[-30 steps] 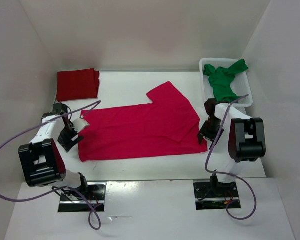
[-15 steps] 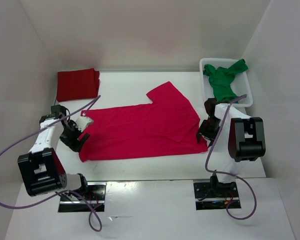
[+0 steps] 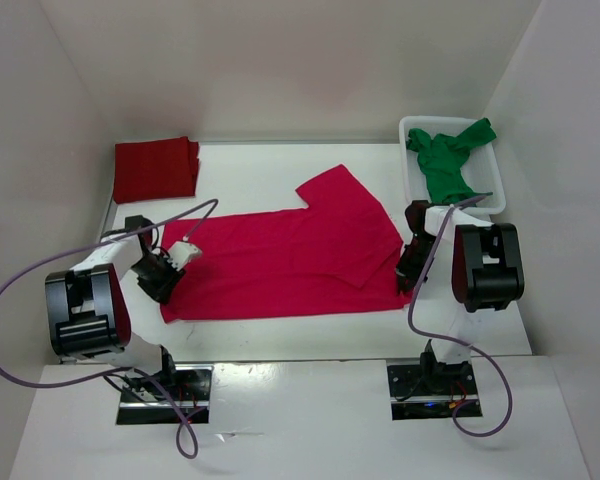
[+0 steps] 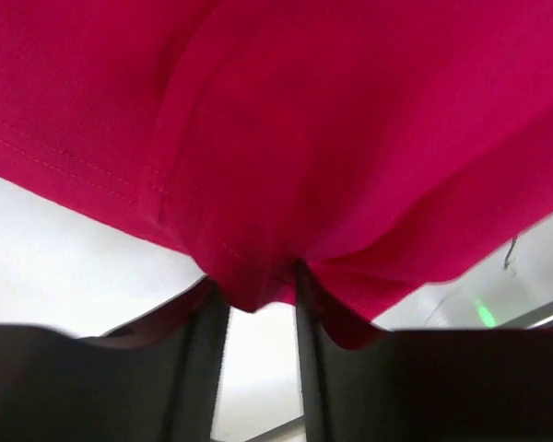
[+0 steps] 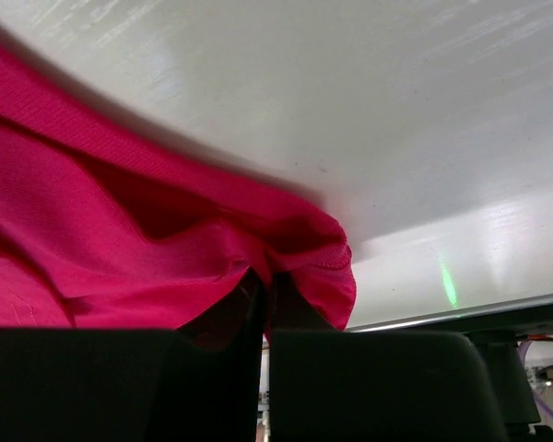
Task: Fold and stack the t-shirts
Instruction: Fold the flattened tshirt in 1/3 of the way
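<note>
The table (image 3: 280, 172) is a smooth white slab, glossy enough to throw back soft streaks of light, and it sits boxed in by plain white walls (image 3: 280, 60) at the far side and along both flanks. At its far left corner lies the dark red t-shirt (image 3: 156, 169), folded into a neat rectangle. At the far right corner stands a white basket (image 3: 407, 175), with the green t-shirt (image 3: 446, 165) heaped inside and one end draped over the rim. The crimson t-shirt (image 3: 290, 260) is spread flat across the middle of the table, its length running left to right and one sleeve pointing toward the far wall. The left gripper (image 3: 180, 258) sits at the shirt's left edge. Seen from its wrist, the left gripper (image 4: 256, 299) has its jaws drawn fairly narrow on a bunched lip of hem, with creases fanning out from the pinch and bare white surface showing below. The right gripper (image 3: 408, 275) is at the shirt's near right corner. From the right wrist, its fingers (image 5: 212, 350) are pressed together on a small fold of crimson cloth lifted just off the table. A green glint (image 5: 447, 281) reflects in the sheen beside it. Both arm bases stand on metal plates (image 3: 165, 393) at the near edge.
</note>
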